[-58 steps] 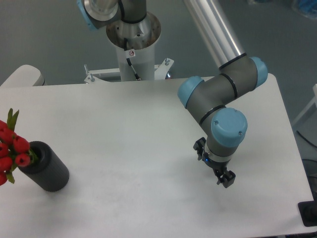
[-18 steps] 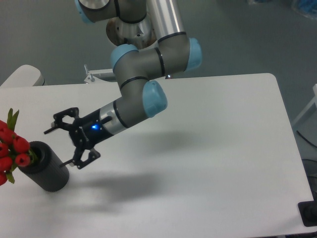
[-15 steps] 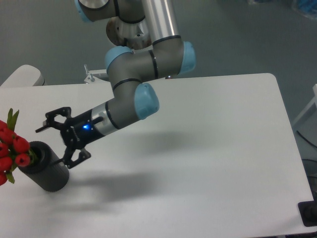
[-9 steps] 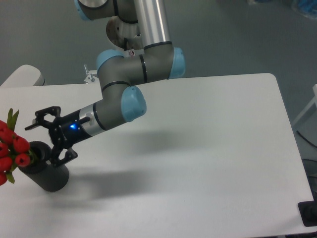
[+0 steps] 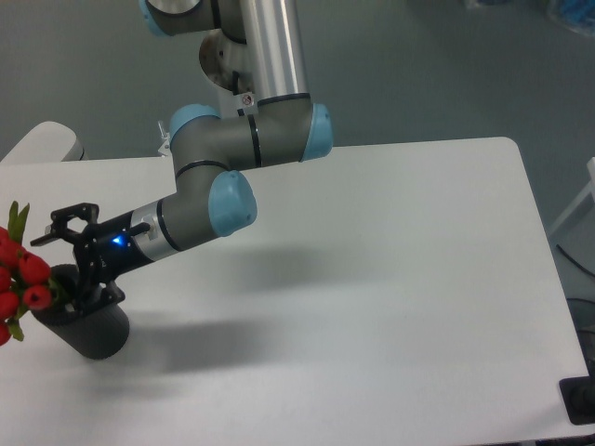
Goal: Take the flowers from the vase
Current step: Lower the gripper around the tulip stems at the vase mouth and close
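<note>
white tabletop (image 5: 390, 279) over a grey floor fills the view, with the dark grey matte cylinder vase (image 5: 88, 325) standing upright near its left edge. the small bunch of red tulip-like buds with green leaves (image 5: 17, 279) leans out of the vase toward the left, partly cut off by the frame. the black two-finger gripper (image 5: 67, 260) on the grey and blue arm (image 5: 214, 177) reaches in sideways, jaws spread wide, holding nothing, just above the vase's rim and beside the buds. to do this well, i'd judge it should close on the stems just above the rim rather than on the soft heads, then lift along the vase's axis so the vase doesn't tip or drag.
</note>
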Robot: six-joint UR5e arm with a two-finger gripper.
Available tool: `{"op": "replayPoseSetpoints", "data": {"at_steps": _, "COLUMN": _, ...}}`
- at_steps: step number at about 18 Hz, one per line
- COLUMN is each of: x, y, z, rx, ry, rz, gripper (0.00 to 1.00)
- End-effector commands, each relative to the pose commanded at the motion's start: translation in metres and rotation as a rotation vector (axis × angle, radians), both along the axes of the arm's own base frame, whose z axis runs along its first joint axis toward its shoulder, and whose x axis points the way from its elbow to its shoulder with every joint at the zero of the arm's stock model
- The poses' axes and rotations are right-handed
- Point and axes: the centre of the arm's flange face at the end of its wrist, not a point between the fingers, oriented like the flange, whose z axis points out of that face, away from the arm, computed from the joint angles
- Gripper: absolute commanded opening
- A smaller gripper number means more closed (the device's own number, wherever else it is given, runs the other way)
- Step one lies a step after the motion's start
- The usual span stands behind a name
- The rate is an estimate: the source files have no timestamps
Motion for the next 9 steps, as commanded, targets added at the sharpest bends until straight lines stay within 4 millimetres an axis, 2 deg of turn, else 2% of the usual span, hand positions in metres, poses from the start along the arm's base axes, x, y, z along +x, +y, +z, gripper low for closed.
{"op": "replayPoseSetpoints", "data": {"at_steps": 5, "x": 0.0029, "y": 0.0008, "z": 0.0003, "rx": 0.002, "ry": 0.000, "rz": -0.005, "gripper": 1.00}}
{"op": "replayPoseSetpoints", "data": {"at_steps": 6, "x": 0.0057, "y": 0.0015, "z": 0.0003, "rx": 0.002, "ry": 0.000, "rz": -0.009, "gripper": 0.93}}
{"op": "replayPoseSetpoints", "data": {"at_steps": 7, "x": 0.0057, "y": 0.0015, "z": 0.0003, "rx": 0.002, "ry": 0.000, "rz": -0.009, "gripper": 0.81}}
{"op": "replayPoseSetpoints", "data": {"at_steps": 9, "x": 0.0040, "y": 0.0011, "z": 0.0033, "rx": 0.009, "ry": -0.003, "rz": -0.007, "gripper": 0.44}}
